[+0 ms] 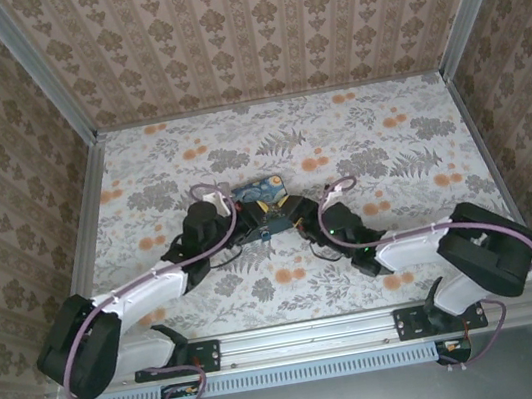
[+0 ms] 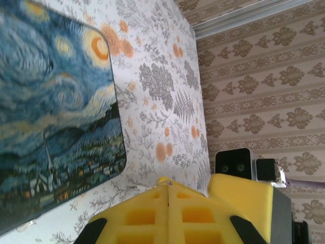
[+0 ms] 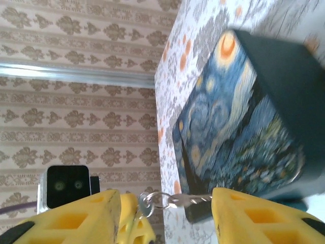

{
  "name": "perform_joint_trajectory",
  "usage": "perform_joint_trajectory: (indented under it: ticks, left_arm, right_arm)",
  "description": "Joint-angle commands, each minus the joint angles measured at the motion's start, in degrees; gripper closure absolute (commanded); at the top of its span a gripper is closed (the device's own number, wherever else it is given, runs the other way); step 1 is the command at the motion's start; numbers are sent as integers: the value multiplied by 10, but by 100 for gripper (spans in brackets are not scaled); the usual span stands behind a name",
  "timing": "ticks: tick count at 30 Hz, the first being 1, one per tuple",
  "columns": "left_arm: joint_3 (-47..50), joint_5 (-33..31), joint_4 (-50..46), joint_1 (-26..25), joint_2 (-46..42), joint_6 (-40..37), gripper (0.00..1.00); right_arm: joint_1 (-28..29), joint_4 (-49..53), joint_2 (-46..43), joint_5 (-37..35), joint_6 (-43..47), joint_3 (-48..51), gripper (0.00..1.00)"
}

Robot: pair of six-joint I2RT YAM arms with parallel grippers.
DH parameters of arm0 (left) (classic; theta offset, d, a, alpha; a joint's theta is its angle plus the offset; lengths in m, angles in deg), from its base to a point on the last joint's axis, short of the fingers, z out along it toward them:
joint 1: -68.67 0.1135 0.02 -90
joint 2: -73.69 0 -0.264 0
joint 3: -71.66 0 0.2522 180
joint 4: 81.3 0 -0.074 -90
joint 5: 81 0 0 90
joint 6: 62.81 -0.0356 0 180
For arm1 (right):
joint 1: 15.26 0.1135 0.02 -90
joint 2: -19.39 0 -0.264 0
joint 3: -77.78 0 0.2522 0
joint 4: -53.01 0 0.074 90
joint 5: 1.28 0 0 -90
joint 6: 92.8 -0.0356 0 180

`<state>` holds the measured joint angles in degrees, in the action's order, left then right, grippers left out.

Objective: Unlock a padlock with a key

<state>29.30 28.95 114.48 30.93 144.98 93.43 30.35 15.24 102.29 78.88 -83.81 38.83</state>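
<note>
One key (image 3: pixel 190 200) is seen spanning the gap of the right gripper (image 3: pixel 165 213), long axis jaw to jaw, with one ring (image 3: pixel 147 203) at one jaw and the tip by the other. Right jaws are spread, not clamped. Left gripper (image 2: pixel 167 185) jaws are closed; contents can't be told. One painted box (image 3: pixel 238 127) sits just beyond the jaws.
</note>
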Motion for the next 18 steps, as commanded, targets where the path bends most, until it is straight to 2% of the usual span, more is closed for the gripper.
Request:
perform_joint_trajectory:
  ticks: [1, 5, 8, 13, 18]
  left_arm:
    - [-32, 110, -6, 33, 8, -51, 100]
    - [-60, 204, -22, 60, 17, -93, 100]
    - [-79, 256, -33, 71, 26, -116, 100]
    - [-92, 309, -31, 83, 36, -127, 100]
    - [-93, 325, -31, 86, 38, -131, 100]
  right_arm:
    - [-53, 41, -50, 106, 66, 13, 48]
    - [-112, 44, -67, 250, 136, 2, 48]
    - [-129, 42, -61, 333, 176, -21, 49]
    - [-131, -10, -36, 395, 189, -42, 52]
    - [-131, -41, -10, 399, 177, -44, 55]
